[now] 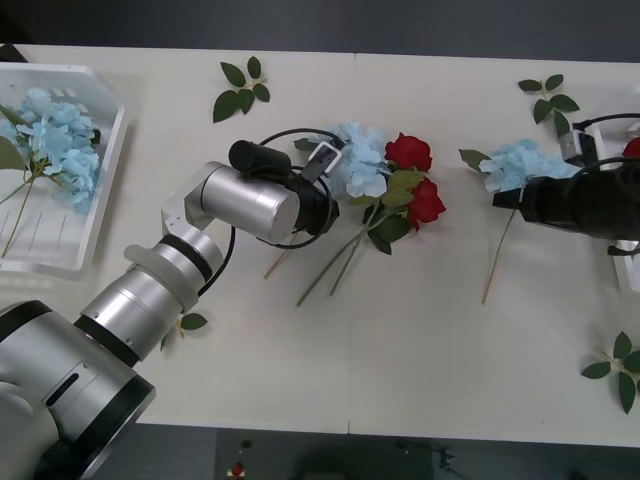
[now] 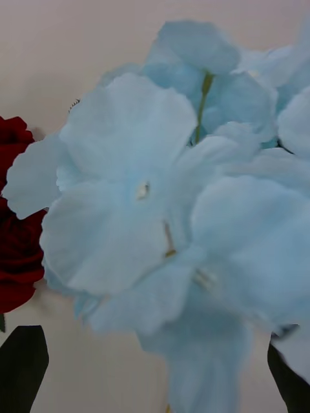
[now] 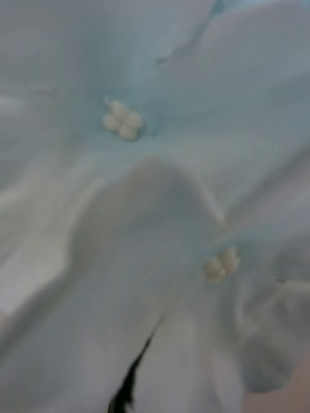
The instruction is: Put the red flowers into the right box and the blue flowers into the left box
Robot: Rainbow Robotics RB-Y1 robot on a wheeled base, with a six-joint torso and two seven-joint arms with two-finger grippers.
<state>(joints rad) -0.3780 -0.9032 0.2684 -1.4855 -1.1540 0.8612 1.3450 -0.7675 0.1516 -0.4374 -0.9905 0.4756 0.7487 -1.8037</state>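
Note:
Two red flowers lie at the table's middle, stems crossed, beside a blue flower. My left gripper is pressed into that blue head, whose petals crowd the left wrist view. A second blue flower lies to the right. My right gripper is at it, open, its black fingers at either side of the head; a red flower shows beside it. The left box holds blue flowers. The right box shows its edge, with a red bloom by it.
Loose green leaf sprigs lie at the back, back right, front right and under my left arm. The table's front half is mostly bare white.

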